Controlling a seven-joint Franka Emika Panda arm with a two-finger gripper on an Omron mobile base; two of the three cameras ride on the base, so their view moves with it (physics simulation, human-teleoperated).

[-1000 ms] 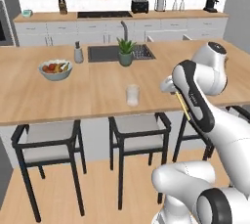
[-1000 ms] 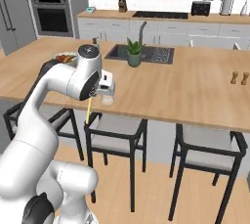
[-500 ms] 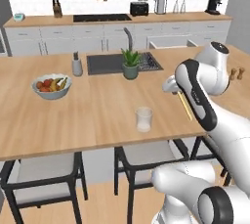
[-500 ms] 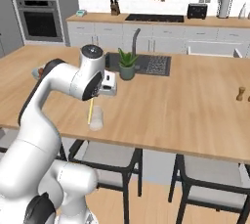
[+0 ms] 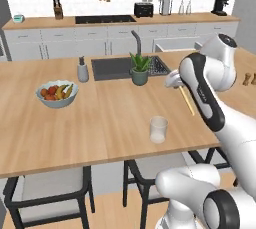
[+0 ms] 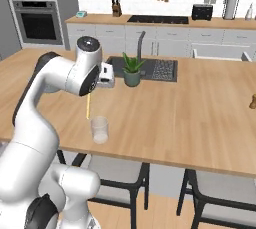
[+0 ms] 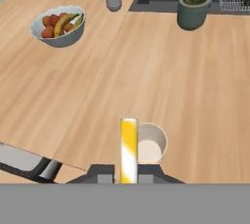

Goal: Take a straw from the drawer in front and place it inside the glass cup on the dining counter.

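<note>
As the base has driven closer over the last second, the whole scene has shifted in both base views: the dining counter (image 5: 100, 123) is now nearer and the glass cup (image 5: 158, 129) appears larger. This is camera motion, not movement of the cup. The gripper (image 7: 128, 171) is closed on the straw (image 7: 129, 149), whose pale-yellow length is pinched between the two dark finger tips.

In the right base view the straw (image 6: 88, 105) hangs nearly vertical below the gripper (image 6: 89, 92), long axis up and down, free end pointing down toward the counter. In the left base view it (image 5: 187, 100) appears slanted, lower end angled away from the cup.

The cup (image 7: 149, 143) stands upright just beyond and slightly right of the gripper in the hand view, mouth open and empty. In the right base view it (image 6: 99, 129) lies below and slightly right of the straw's tip, apart from it.

The carry is judged nearly complete; alignment over the cup mouth and lowering remain.
</note>
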